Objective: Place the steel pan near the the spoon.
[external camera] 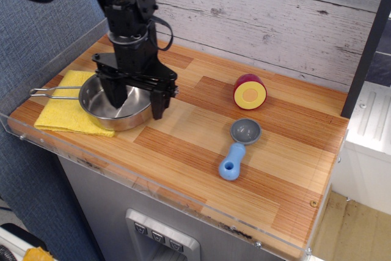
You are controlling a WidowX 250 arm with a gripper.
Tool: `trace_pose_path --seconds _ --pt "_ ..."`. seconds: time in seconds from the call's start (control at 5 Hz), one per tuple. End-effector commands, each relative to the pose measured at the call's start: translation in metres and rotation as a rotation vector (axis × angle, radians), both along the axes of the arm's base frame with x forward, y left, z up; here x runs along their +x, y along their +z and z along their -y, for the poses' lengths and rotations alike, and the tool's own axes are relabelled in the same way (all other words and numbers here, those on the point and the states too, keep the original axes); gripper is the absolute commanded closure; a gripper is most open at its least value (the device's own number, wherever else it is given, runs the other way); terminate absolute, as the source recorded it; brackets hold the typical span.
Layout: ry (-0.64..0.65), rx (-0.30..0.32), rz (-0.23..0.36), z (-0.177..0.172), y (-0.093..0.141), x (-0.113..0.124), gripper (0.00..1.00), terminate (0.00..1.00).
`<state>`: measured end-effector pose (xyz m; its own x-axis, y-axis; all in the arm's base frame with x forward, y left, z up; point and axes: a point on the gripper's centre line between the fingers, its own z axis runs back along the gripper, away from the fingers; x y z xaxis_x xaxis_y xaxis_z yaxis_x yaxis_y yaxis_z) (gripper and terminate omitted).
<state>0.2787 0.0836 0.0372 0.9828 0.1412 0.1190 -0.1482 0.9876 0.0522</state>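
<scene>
A striped wooden counter (201, 145) fronts a whitewashed plank wall (275, 10). At 9 o'clock, the wide-open, empty gripper (135, 101) straddles the steel pan (101, 107)'s rim; the spoon (237, 148) lies at 4 o'clock.

Shiny silver steel pan (115, 103) on a yellow cloth (61, 114). Black tool (136, 97) above it. Right of the pan: light-blue handle and grey bowl on the spoon (237, 147); dark red skin and yellow-orange cut face on the halved fruit (250, 91). Striped light-and-reddish wood surface (281, 169). Weathered whitish planks (275, 16) behind.
</scene>
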Motion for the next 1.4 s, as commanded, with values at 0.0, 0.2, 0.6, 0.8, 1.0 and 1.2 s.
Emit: trace_pose_path --seconds 0.0,0.2,0.6,0.8,1.0,1.2 --pt "-0.015 0.012 0.014 0.003 -0.007 0.01 0.0 0.0" --pt "-0.015 0.035 0.05 0.004 0.0 0.008 1.0 0.0" --pt "0.02 0.047 0.164 0.008 0.059 -0.008 1.0 0.0" --pt "0.028 0.038 0.175 0.012 0.068 -0.012 1.0 0.0" --pt "0.014 0.01 0.184 0.02 0.066 -0.011 1.0 0.0" --pt "-0.08 -0.03 0.17 0.051 0.044 0.008 1.0 0.0"
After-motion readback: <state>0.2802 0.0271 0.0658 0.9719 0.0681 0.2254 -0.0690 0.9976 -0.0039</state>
